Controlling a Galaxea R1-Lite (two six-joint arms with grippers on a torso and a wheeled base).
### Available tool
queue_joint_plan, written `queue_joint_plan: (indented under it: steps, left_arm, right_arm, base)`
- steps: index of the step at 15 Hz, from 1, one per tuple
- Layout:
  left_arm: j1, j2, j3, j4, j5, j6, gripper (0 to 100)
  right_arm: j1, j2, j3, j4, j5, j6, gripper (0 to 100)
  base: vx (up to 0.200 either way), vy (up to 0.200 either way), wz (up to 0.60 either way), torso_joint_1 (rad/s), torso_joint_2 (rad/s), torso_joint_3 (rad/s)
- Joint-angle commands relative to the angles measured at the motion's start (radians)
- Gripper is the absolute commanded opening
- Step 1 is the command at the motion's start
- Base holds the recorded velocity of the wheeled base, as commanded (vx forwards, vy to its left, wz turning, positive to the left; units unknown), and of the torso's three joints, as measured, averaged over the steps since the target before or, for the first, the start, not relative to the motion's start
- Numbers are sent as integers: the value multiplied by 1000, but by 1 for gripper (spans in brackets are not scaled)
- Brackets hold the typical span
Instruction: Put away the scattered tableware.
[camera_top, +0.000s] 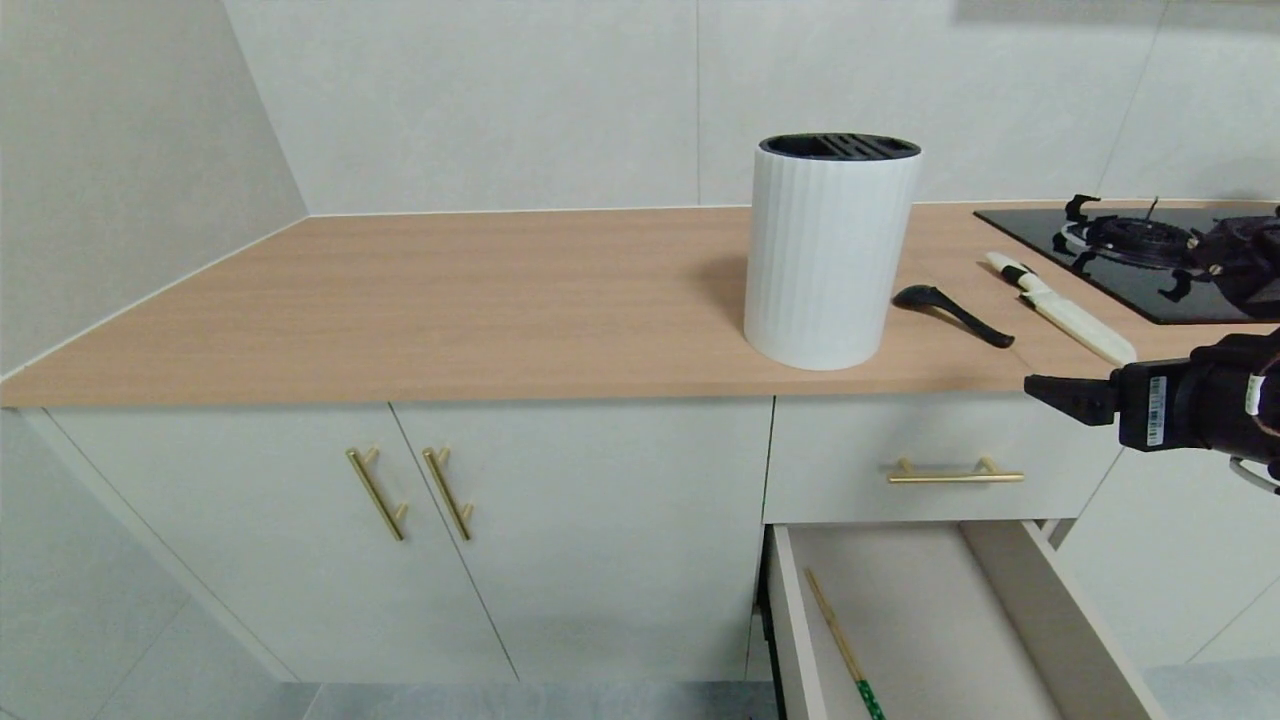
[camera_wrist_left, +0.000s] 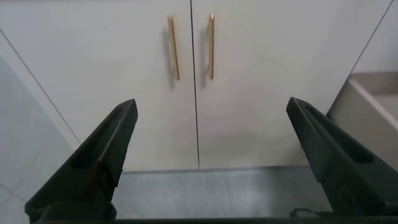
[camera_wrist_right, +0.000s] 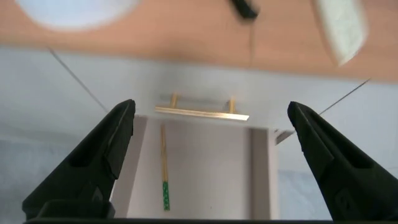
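A pale wood countertop (camera_top: 450, 300) runs beneath grey tiled walls. Beside a white ribbed holder (camera_top: 828, 260) lie a black spoon (camera_top: 955, 316) and what looks like a white knife (camera_top: 1065, 315). Chopsticks (camera_top: 845, 645) rest in the open drawer (camera_top: 1040, 600) below. The right gripper (camera_top: 1070, 398) hangs above that drawer, fingers spread. The left gripper (camera_wrist_left: 211, 106), likewise spread, faces the cabinet doors (camera_wrist_left: 261, 93).

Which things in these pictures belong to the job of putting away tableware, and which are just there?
Belong to the job: black spoon and white knife, both on the counter; chopsticks in the open drawer; white slotted holder.
Just there: gas hob, cabinet doors, closed drawer.
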Motion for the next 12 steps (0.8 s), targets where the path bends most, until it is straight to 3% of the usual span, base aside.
queue_joint_plan:
  steps: [1,4,7,12]
  left_arm:
    - [0,0,0,0,0,0,100]
    - [0,0,0,0,0,0,100]
    - [0,0,0,0,0,0,100]
    - [0,0,0,0,0,0,100]
  right_arm:
    - [-25,22,-6,-24,9,-16,100]
    - [-45,88,-12,-128,20,-31,100]
    - [-106,171,-63,-194,70,-54,100]
    - [-193,312,-250,-189,285,-111,100]
  base:
    - [0,0,0,198,-481,-281]
    - [0,0,0,196,-468,-271]
    - [0,0,0,63,-146,-87]
    - [0,0,0,4,-10,-5]
